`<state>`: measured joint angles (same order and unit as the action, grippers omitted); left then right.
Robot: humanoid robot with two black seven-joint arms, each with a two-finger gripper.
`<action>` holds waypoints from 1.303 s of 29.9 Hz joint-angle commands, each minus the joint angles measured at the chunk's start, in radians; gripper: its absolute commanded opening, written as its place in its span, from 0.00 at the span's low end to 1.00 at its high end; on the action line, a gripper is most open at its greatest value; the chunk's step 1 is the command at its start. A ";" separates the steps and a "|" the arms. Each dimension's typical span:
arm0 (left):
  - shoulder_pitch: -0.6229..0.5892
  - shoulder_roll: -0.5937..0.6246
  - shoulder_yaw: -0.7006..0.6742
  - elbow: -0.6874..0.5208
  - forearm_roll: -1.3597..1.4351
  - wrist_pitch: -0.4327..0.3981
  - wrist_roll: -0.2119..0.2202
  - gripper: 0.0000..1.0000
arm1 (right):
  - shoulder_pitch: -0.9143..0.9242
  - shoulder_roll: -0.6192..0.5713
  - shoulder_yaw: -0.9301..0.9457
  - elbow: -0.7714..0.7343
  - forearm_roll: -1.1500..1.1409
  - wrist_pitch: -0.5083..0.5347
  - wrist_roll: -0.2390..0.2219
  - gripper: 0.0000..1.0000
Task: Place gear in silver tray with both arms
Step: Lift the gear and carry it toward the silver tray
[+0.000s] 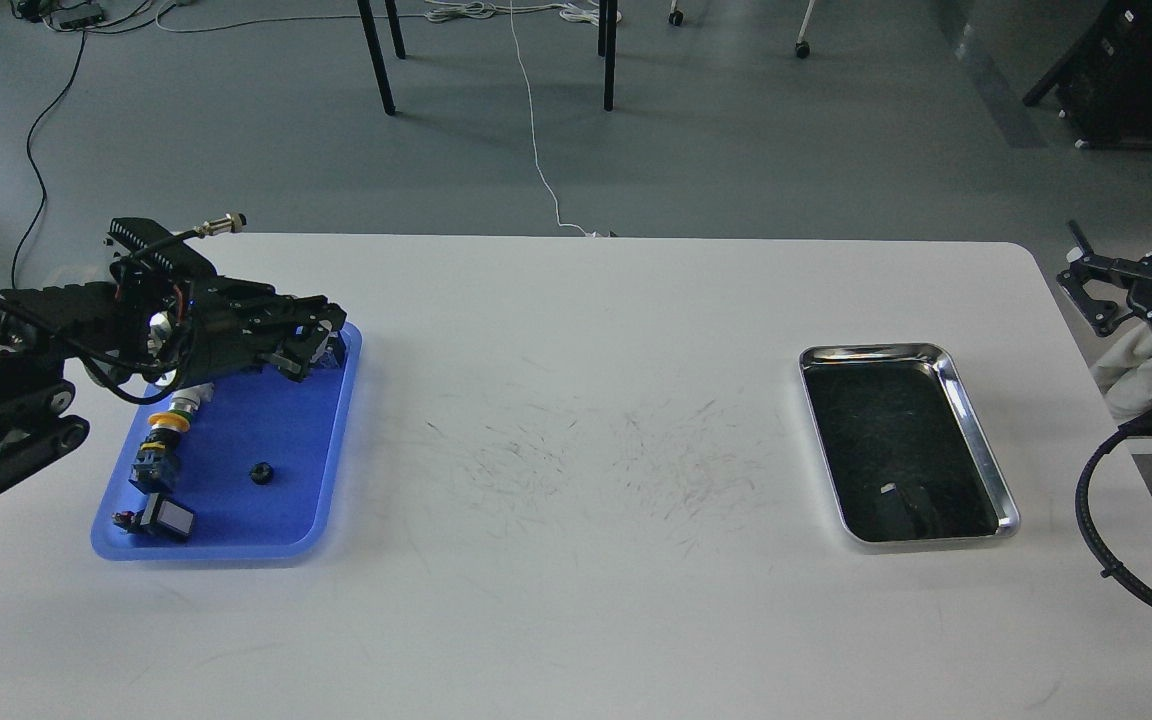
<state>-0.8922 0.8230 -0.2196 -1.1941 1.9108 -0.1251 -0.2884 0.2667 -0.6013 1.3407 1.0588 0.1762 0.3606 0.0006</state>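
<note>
Head view, near to far. Nearest the front edge, only bare white tabletop [576,620], scuffed with fine dark marks toward the middle. Toward the front left corner, blue tray [236,540], long side running front to back, holding at its near end a small black switch with a pale square face [164,520], just behind it a yellow-capped push-button part [158,440] lying lengthwise, and a small black knob [260,473] alone on the tray floor. Over the tray's far right corner, left gripper [308,348], dark and held well above the parts there; impossible to tell how far apart the fingers stand or whether anything is held. Left arm [56,330] reaching in from the left edge, with a metal-tipped cable end [221,224] sticking up above the wrist. Toward the right edge, silver tray [976,450], flat on the tabletop, well apart from the blue tray, dark mirror base with a small pale fleck near its front end. No gear discernible in it. Beyond the right edge, right gripper [1096,290], off the table, claws spread apart, holding nothing.
</note>
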 commanded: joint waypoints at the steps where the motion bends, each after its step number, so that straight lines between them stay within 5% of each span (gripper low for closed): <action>1: -0.065 0.002 -0.003 -0.087 0.001 -0.059 0.021 0.05 | -0.001 0.000 0.000 -0.002 -0.001 0.000 -0.001 0.99; 6: -0.125 -0.053 -0.004 -0.151 -0.001 -0.123 0.066 0.05 | -0.001 0.000 0.003 -0.003 -0.001 0.001 -0.002 0.99; 18: -0.140 -0.497 0.034 -0.066 0.010 -0.177 0.195 0.05 | -0.004 -0.002 0.008 -0.005 -0.001 -0.002 -0.002 0.99; 27: -0.139 -0.809 0.066 0.131 0.007 -0.168 0.204 0.05 | -0.009 -0.002 0.009 -0.003 -0.001 -0.005 -0.002 0.99; 35: -0.123 -0.823 0.065 0.344 -0.006 -0.085 0.204 0.05 | -0.011 -0.002 0.011 -0.003 0.000 -0.005 -0.002 0.99; 39: -0.106 -0.823 0.062 0.350 -0.016 -0.071 0.210 0.05 | -0.011 -0.002 0.011 -0.003 -0.001 -0.005 -0.002 0.99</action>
<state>-1.0120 0.0003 -0.1569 -0.8477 1.9020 -0.2049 -0.0836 0.2561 -0.6029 1.3515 1.0555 0.1749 0.3559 -0.0016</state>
